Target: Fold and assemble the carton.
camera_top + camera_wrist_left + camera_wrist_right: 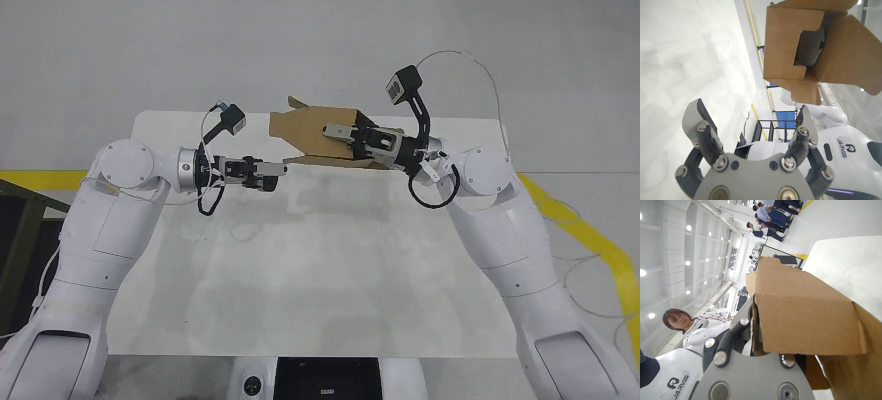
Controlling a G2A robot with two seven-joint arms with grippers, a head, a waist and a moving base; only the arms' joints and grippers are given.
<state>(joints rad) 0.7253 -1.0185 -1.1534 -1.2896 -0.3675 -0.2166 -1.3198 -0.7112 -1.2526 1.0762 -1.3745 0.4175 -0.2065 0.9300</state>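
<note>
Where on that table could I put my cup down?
The middle and near side of the white table lie bare, between the two arms. It is crowded only toward the far edge, where the right gripper holds the carton and the open left gripper sits close beside it.

Carton (300,135) aloft over white table (300,275), right jaws gripping it, left jaws beside

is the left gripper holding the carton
No, the left gripper is open and empty, and the carton is clear of its fingers.
</note>
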